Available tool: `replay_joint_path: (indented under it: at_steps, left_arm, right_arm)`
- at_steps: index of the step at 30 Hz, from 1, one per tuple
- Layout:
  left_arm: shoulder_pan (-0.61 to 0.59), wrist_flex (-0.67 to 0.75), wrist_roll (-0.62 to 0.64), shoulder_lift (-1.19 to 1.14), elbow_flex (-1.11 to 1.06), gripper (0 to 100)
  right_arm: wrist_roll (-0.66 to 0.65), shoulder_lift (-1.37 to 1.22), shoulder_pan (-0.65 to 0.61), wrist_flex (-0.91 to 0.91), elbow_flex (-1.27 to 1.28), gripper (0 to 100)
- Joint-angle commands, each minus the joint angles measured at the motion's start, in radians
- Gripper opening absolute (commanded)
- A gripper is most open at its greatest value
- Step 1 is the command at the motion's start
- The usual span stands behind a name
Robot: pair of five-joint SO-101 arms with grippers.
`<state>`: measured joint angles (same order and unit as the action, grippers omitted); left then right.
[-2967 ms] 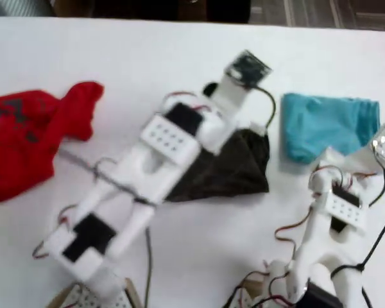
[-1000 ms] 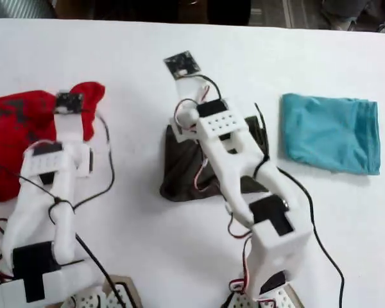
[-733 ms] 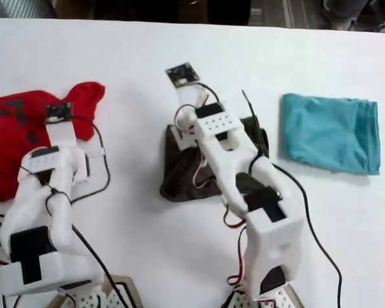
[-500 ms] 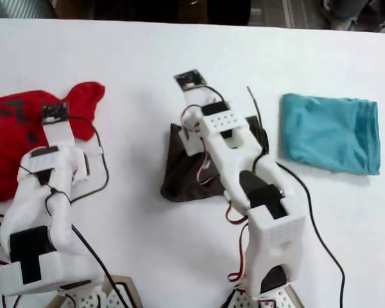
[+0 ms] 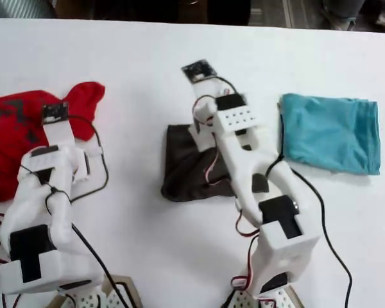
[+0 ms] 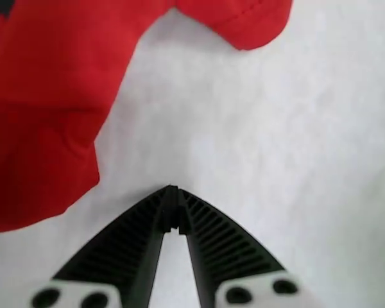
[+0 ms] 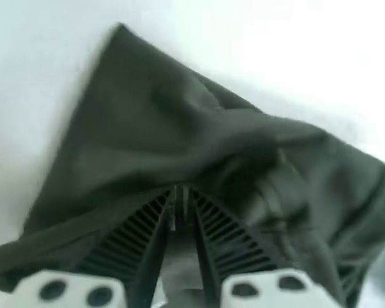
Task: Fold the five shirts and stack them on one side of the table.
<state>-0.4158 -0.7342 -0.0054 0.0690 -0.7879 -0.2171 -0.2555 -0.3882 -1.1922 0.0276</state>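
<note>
Right claw [image 7: 178, 200] is pinching the dark shirt [image 7: 179, 128], probably mid-fold; teal shirt [image 5: 330, 131] beside it's sitting folded, red shirt [image 5: 19, 141] waiting.

A white desk [image 5: 179, 51] is seen spread beneath both pairs of jaws; floor [image 5: 295, 13] is glimpsed beyond them.

Robotics lab setup, plain white table [image 5: 128, 51], left arm [image 5: 42, 192] and right arm [image 5: 263, 186] with exposed wiring
</note>
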Motion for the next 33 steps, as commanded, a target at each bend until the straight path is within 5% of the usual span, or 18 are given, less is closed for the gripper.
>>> replay_joint_path:
  at_steps: [1,24,33]
  left_arm:
    - [-0.005,0.012,0.003,0.005,0.039,3]
    - [-0.005,0.012,0.003,0.005,0.041,3]
    - [-0.005,0.012,0.003,0.005,0.041,3]
  right_arm:
    - [-0.009,0.018,-0.051,0.056,-0.011,2.0]
    - [-0.08,0.036,-0.039,-0.124,0.155,2.0]
    - [-0.086,0.386,0.033,-0.093,0.431,2.0]
